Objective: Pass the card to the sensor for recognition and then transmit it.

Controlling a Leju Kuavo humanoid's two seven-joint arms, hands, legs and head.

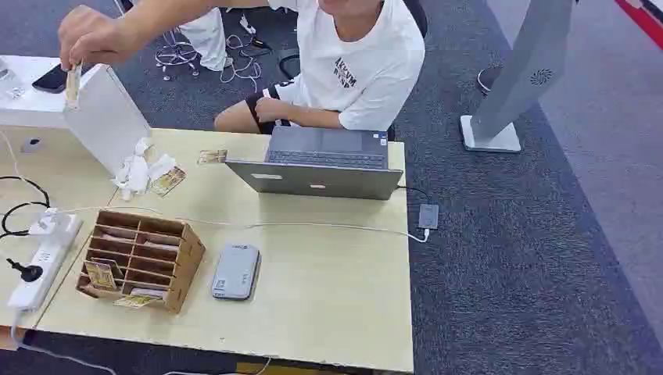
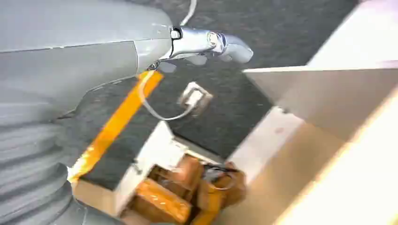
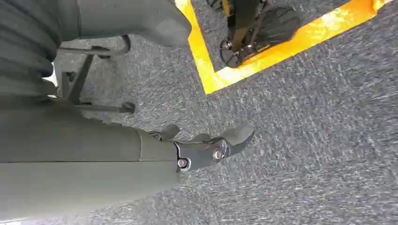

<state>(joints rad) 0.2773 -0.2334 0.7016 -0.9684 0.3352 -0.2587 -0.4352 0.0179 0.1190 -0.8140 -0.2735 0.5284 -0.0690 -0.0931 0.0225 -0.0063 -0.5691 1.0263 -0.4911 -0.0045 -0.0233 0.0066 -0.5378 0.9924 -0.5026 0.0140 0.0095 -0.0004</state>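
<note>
My left hand (image 2: pixel 206 44) hangs over dark speckled carpet, smooth grey thumb and stubby fingers loosely spread, nothing in them. My right hand (image 3: pixel 206 147) hangs too, over coarse grey carpet beside a glossy yellow floor stripe (image 3: pixel 281 49), its dark fingers slightly curved and apart, holding nothing.

From my head view, the pale laminate table (image 1: pixel 336 312) fills the lower left of the frame. In the upper left a person's hand (image 1: pixel 94 35) pinches a small tan card (image 1: pixel 73 84) upright at the top edge of a slanted white box (image 1: pixel 105 117). More cards lie flat on the table: one (image 1: pixel 167 181) next to a crumpled white wad (image 1: pixel 137 173) at the box's foot, another (image 1: pixel 212 156) near the laptop (image 1: pixel 324 164), a thin grey slab standing open at the upper centre.

Lower left sits a wooden rack (image 1: pixel 141 258) of boxy pigeonholes, raw plywood, with cards tucked in its lower slots. Just right of it lies the sensor (image 1: pixel 235 271), a flat grey rounded-corner pad. A white cable (image 1: pixel 313 226) runs across the table behind both. A white power strip (image 1: pixel 43 262) lies at the left edge.
</note>
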